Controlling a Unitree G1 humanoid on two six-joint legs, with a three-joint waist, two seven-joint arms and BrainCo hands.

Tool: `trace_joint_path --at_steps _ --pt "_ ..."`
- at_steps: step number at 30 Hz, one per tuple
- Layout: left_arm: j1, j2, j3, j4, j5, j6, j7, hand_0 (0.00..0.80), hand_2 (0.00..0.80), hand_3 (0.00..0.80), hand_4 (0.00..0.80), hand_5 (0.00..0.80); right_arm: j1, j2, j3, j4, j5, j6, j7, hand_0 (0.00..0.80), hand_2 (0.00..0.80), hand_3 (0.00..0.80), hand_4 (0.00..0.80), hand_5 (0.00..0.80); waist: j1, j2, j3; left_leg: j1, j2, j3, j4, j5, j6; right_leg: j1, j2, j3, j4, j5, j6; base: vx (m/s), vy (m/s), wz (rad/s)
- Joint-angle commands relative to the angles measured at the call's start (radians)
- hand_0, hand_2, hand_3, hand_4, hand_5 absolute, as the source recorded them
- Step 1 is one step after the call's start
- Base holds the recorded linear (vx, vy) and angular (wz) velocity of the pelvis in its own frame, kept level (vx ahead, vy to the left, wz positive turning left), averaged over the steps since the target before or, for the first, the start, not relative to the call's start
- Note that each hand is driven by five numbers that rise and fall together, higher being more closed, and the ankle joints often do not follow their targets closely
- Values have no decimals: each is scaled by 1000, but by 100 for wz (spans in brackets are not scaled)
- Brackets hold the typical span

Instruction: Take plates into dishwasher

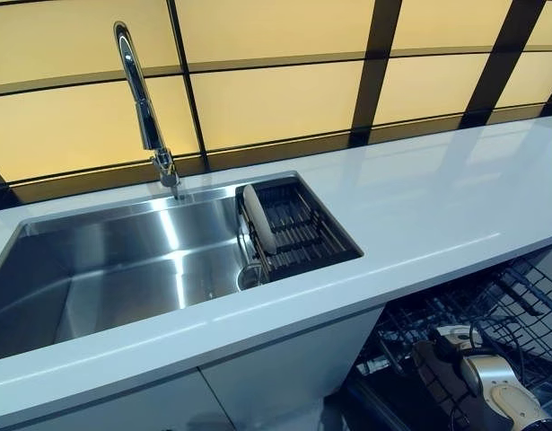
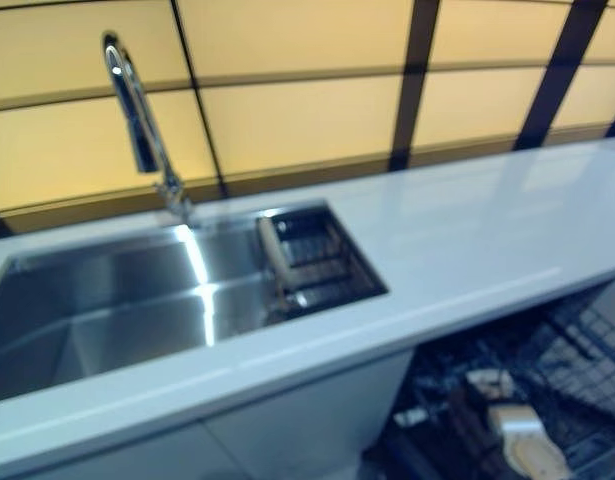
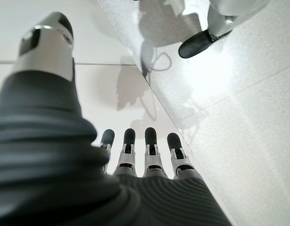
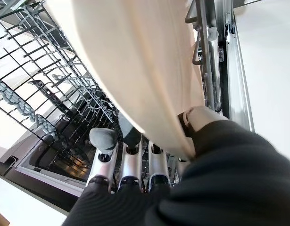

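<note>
Held the cream plate pinched in the right hand in the dishwasher rack at 5 o'clock below the counter, already down between the prongs, ready to be let go, with the left hand flat-fingered and empty.

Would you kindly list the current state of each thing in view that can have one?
Right hand: shut on the plate, over the dishwasher rack.
Plate: cream, held on edge between thumb and fingers, already slotted in the rack.
Dishwasher rack: pulled out below the counter.
Second plate: standing on edge in the sink basket.
Sink basket: set in the sink's right end.
Faucet: no water running.
Left hand: open, empty, above the floor.
</note>
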Motion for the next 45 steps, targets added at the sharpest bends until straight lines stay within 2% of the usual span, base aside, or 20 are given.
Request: trace_joint_path --at_steps 1,3,19,25,36,45 --pt "-56 17 -21 11 35 2 31 0 0 0 0 0 -89 45 43 7 11 21 -1 590 590 590 590 590 18 -29 -8 -38 -27 -30 3 9 42 55 -60 -28 3 -41 100 0 0 0" --pt "-55 14 -16 11 40 3 31 0 0 0 0 0 -84 45 31 -3 9 31 -7 0 0 0 0 0 16 -29 -10 -39 -26 -30 3 9 42 54 -58 -25 3 -41 99 0 0 0" --pt "-61 6 -3 21 40 14 38 0 0 0 0 0 -61 10 -51 -62 10 50 1 0 0 0 0 0 -3 -36 -14 -32 -23 -20 3 5 44 54 -52 -10 3 -41 99 0 0 0" --pt "-56 7 9 20 47 20 37 0 0 0 0 0 -55 -20 -114 -99 37 67 15 0 0 0 0 0 -10 -37 -15 -30 -21 -17 3 4 42 56 -49 -4 3 -42 98 0 0 0" --pt "-36 46 46 9 42 17 8 0 0 0 0 0 -29 -190 -361 -186 171 108 3 0 0 0 0 0 -39 -50 -11 -21 -17 -8 3 0 41 57 -37 19 8 -41 96 0 0 0" --pt "-23 59 67 36 42 -12 -4 0 0 0 0 0 -1 -274 -499 -134 295 141 -27 0 0 0 0 0 -52 -62 -20 -19 -13 4 3 -5 41 57 -31 30 7 -43 94 8 0 -2"
